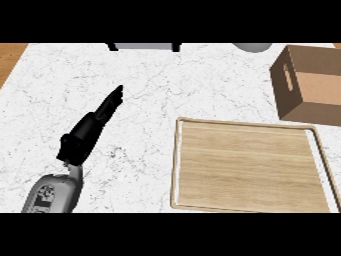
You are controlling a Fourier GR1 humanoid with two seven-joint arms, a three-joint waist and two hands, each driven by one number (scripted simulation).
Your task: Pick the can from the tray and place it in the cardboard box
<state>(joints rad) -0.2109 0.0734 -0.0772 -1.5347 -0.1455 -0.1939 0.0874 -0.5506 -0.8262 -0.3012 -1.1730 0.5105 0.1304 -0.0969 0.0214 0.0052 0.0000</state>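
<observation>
Head view shows the shallow light wooden tray [250, 167] at lower right bare of any can, and the can appears nowhere in frame. The brown cardboard box [319, 85] sits at upper right, its inside hidden. The black left hand [92, 130], fingers straight and released, rests at left. Right hand's out of sight; the risk is searching blind for a can

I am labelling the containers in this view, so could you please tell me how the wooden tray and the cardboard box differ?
The wooden tray is flat and shallow with a low raised rim; the cardboard box is deep with tall walls. The tray is pale wood; the box is darker brown. The box has a handle slot in its side; the tray shows none. The tray lies nearer the robot, the box farther back at right. Both rest on the marble counter, open-topped; no can is visible.
</observation>
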